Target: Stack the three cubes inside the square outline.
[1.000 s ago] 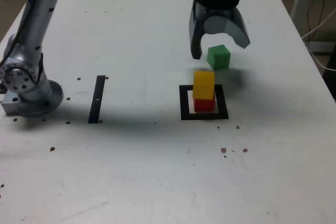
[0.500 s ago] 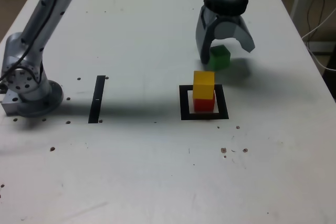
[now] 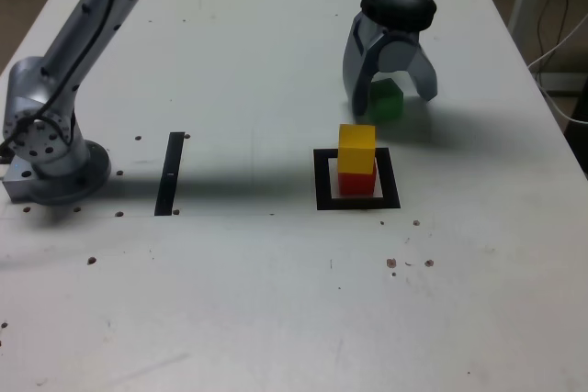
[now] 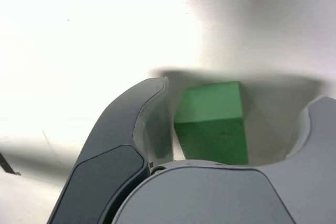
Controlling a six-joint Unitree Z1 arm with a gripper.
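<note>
A white table (image 3: 230,300) seen from above and in front, with a grey robot arm (image 3: 64,71) reaching across it from the exterior view's left. The gripper (image 3: 390,94) hangs low over the far part of the table, its two curved fingers (image 3: 359,71) spread apart. The green cube (image 3: 386,100) sits on the table between those fingers. In the wrist view the green cube (image 4: 212,121) sits close to the left finger, with a wide space on its right, so the fingers straddle it without pinching it.

Just in front of the gripper, nearer the camera, lies the black square outline (image 3: 323,181). Inside it the red cube (image 3: 356,182) rests on the pale centre, and the yellow cube (image 3: 356,148) sits squarely on top of the red one. Well off to the exterior view's left of the gripper, a narrow black strip (image 3: 170,173) lies flat on the table near the arm's round base (image 3: 55,172).
</note>
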